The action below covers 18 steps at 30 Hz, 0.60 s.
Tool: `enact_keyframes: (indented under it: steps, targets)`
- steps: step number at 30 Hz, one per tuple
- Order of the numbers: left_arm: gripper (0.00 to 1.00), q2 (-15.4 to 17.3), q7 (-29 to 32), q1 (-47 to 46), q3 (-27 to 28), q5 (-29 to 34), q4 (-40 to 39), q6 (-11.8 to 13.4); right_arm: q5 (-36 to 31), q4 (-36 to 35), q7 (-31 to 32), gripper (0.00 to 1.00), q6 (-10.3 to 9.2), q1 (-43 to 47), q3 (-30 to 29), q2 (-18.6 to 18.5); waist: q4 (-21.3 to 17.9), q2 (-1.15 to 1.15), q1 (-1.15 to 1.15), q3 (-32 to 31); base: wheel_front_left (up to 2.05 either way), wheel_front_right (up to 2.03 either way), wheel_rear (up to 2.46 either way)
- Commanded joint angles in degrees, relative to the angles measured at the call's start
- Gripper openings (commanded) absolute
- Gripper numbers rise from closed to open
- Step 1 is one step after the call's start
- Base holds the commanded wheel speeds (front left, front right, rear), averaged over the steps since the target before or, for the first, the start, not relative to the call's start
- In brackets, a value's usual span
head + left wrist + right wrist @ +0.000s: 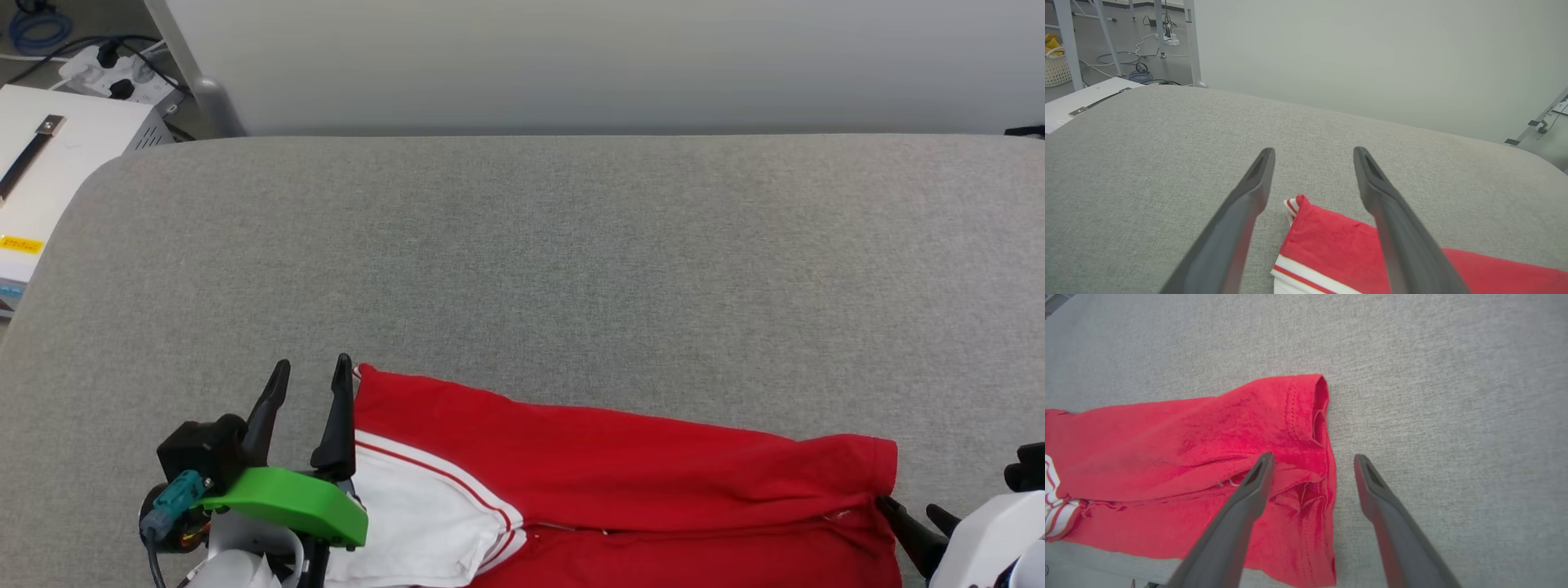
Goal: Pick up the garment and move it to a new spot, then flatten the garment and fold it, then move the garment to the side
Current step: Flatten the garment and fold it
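Left gripper (313,361) and right gripper (1313,455) hover well above the table, fingers spread, at opposite ends of the garment (612,465).

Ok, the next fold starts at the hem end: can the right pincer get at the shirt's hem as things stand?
Probably yes. The right pincer stands open at the hem edge of the shirt, one finger over the red cloth and the other over the bare grey surface, with nothing in between.
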Motion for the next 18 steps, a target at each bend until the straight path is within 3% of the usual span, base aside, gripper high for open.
enact_keyframes:
  steps: [1,16,18]
  targets:
    - [1.0,-0.18,-0.49,-1.27,0.18,1.13,-0.43,0.34,-0.24,0.46,0.39,1.0,-0.04,-0.88,0.37,0.43,0.87,0.0,0.0,1.07,0.0,0.0,0.0]
    - [1.0,-2.3,-0.93,-2.2,-0.05,5.01,-3.49,2.08,3.2,8.9,6.42,1.0,-0.04,0.02,7.01,2.44,2.94,0.0,0.0,4.78,0.0,0.0,0.0]
    - [1.0,-2.44,-0.94,-2.49,-0.33,5.4,-3.34,1.96,3.25,9.44,6.92,0.25,-0.04,-0.11,7.9,2.49,2.97,0.0,0.0,4.83,0.0,0.0,0.0]
